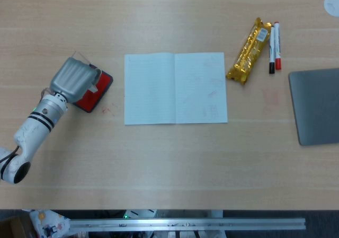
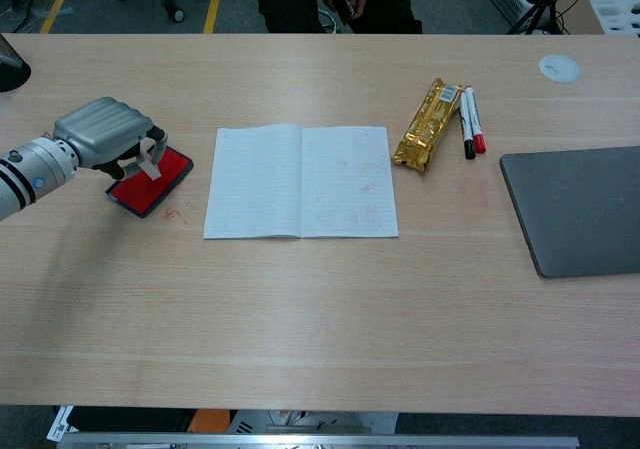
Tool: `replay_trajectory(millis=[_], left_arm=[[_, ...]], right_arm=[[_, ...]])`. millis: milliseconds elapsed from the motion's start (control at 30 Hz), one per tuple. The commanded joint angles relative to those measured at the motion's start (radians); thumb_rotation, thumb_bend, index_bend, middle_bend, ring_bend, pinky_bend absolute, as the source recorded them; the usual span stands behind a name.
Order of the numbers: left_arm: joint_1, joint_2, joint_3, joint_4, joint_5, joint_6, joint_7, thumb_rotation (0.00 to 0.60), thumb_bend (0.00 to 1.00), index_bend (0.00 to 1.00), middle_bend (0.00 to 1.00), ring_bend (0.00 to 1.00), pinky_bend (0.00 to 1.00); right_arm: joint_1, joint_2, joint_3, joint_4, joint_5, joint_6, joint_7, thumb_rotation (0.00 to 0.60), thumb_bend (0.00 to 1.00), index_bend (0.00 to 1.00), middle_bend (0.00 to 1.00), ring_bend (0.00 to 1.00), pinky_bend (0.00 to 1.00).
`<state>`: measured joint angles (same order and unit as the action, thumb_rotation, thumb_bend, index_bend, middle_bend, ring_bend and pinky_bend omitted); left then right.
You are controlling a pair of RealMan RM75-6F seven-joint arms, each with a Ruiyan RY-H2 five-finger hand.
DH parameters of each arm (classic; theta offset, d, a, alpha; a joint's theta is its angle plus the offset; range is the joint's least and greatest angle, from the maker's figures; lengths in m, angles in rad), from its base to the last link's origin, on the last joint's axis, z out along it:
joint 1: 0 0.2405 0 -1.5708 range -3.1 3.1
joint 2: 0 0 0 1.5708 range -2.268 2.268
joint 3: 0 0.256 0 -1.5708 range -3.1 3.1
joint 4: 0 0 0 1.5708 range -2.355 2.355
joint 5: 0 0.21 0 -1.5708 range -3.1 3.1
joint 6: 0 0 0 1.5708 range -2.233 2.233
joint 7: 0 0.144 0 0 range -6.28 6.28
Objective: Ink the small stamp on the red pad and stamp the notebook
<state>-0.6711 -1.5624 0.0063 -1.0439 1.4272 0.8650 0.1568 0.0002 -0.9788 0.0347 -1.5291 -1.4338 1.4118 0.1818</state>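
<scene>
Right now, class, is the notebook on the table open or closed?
Open. The notebook lies flat with two pages spread either side of a centre fold, faint red marks on its right page.

The left hand [image 1: 76, 77] is silver-grey, on a white arm [image 1: 33, 129] with black bands.

The left hand [image 1: 74, 78] is at the left side, its grey back turned up, and its white forearm goes down toward the lower left corner. Its fingers [image 2: 148, 155] are curled downward and pinch a small pale piece between them. The right hand is not visible in either view.
</scene>
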Motion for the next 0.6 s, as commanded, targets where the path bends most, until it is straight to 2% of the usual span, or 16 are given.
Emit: replay_trajectory(millis=[33,300,600], left_arm=[[0.000,0.001,0.000,-0.001,0.000,-0.001,0.001,0.600,0.38,0.56,1.00,1.00,1.00],[-0.001,0.045,-0.010,-0.072,0.011,0.028,0.016,0.600,0.38,0.56,1.00,1.00,1.00],[-0.008,0.140,-0.018,-0.297,0.026,0.063,0.108,0.600,0.38,0.56,1.00,1.00,1.00]], right_arm=[[0.000,0.000,0.001,-0.001,0.000,0.000,0.000,0.600,0.20,0.26,0.35,0.18,0.30],[0.000,-0.001,0.002,0.005,-0.003,0.004,0.007,0.600,0.20,0.26,0.35,0.18,0.30],[0.011,-0.012,0.001,0.021,-0.014,-0.008,0.023,0.600,0.20,0.26,0.35,0.18,0.30]])
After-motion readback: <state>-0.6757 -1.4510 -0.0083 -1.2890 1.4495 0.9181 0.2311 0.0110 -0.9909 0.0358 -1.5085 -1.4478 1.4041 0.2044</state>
